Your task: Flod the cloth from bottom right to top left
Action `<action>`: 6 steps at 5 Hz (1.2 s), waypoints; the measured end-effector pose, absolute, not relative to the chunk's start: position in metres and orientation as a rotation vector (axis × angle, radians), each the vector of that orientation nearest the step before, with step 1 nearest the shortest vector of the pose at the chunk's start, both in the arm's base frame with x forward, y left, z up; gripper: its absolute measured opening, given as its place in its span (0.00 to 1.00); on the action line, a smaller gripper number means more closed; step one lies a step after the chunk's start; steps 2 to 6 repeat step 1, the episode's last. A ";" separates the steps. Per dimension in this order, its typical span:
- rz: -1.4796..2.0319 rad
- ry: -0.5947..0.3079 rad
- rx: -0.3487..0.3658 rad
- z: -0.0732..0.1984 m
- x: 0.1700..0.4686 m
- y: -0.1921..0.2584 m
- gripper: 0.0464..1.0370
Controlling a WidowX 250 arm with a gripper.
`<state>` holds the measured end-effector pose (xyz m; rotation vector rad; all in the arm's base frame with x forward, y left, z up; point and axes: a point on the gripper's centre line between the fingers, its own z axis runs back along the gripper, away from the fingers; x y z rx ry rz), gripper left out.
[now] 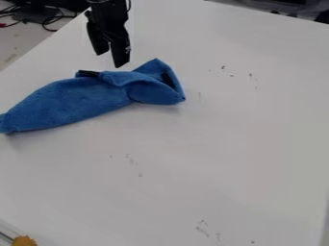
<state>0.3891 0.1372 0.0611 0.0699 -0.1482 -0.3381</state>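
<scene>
A white table [225,144] with scattered dark marks spreads beneath the arm, black cables [48,17] lying beyond its upper left edge. The blue cloth [77,101] lies at the left and centre in a long, rumpled band, its right end doubled over itself. Just above it hangs the gripper [110,56], fingers parted and empty. The fold looks largely made, though uneven. If more is wanted, pinch only the upper layer at the lower right corner, lift gently, carry it toward the upper left and lay it down slowly, lest the whole cloth drag.
</scene>
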 end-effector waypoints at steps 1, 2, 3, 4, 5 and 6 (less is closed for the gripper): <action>-0.296 -0.117 0.086 0.074 0.391 0.128 0.97; -0.296 -0.117 0.086 0.074 0.391 0.128 0.97; -0.296 -0.117 0.086 0.074 0.391 0.128 0.97; -0.296 -0.117 0.086 0.074 0.391 0.128 0.97; -0.296 -0.117 0.086 0.074 0.391 0.128 0.97; -0.296 -0.117 0.086 0.074 0.391 0.128 0.97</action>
